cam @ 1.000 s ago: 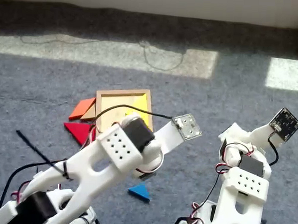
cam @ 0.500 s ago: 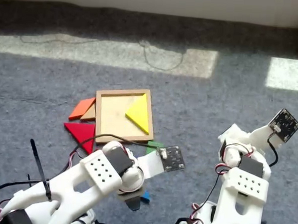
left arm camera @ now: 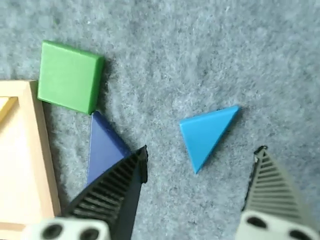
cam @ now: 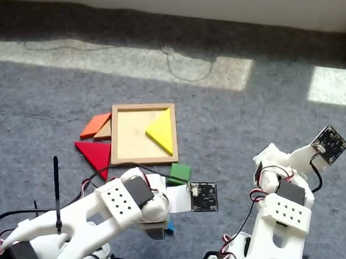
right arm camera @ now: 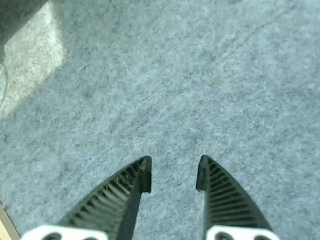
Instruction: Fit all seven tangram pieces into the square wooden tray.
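The square wooden tray [cam: 144,106] lies on the carpet with a yellow triangle [cam: 161,132] inside. Orange [cam: 95,125], tan [cam: 105,130] and red [cam: 95,154] pieces lie beside its left rim, and a green square [cam: 179,173] sits at its near right corner. In the left wrist view my left gripper [left arm camera: 201,151] is open just above a light blue triangle [left arm camera: 205,134], which lies between its fingertips. A dark blue piece [left arm camera: 103,150] lies along the tray's rim [left arm camera: 42,150], next to the green square [left arm camera: 70,76]. My right gripper [right arm camera: 173,170] is open over bare carpet.
The left arm [cam: 123,202] covers the carpet in front of the tray; a corner of the light blue triangle [cam: 169,228] shows beside it. The right arm [cam: 285,199] stands well to the right. A thin cable [cam: 182,66] lies on the carpet behind the tray.
The left arm has pulled back from over the tray and dropped toward the light blue triangle, uncovering the tray and the green square. The right arm has not moved.
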